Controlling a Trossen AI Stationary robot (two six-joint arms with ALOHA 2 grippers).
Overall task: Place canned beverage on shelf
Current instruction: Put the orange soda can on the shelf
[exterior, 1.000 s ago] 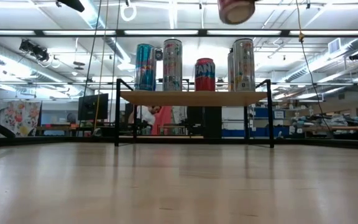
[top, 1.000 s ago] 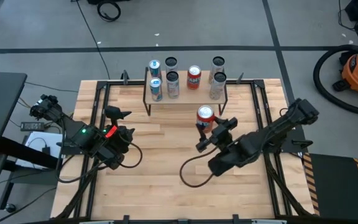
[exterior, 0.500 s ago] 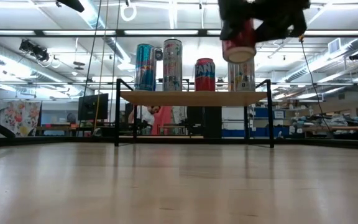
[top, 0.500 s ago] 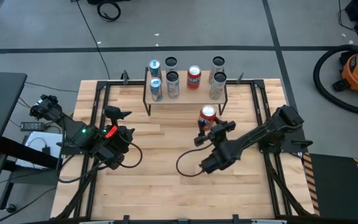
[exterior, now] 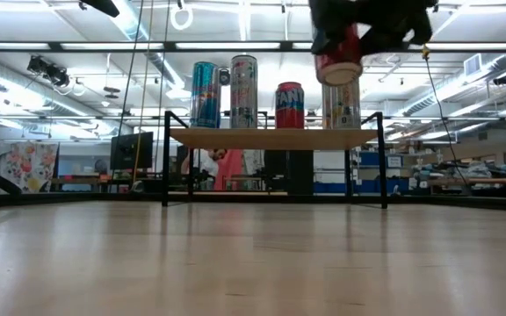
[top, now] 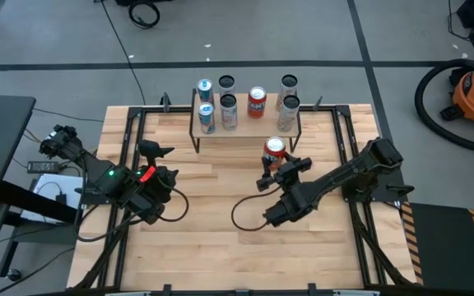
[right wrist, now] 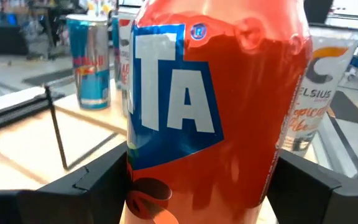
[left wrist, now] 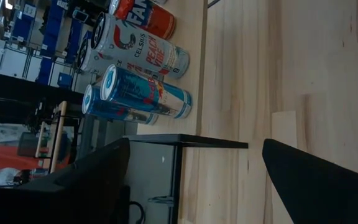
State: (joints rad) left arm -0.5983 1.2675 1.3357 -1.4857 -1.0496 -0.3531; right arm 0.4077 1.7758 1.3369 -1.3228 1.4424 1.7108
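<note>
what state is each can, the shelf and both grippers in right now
red can: upright, gripped, held above the tabletop before the shelf
right gripper: shut on the red can
left gripper: open, empty, waiting at the table's left
shelf: standing, holds seven upright cans
shelf cans: upright, untouched

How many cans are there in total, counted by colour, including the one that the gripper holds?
Blue cans: 2
White or silver cans: 4
Red-orange cans: 2, one on the shelf and one held in the right gripper
Total: 8 cans
</note>
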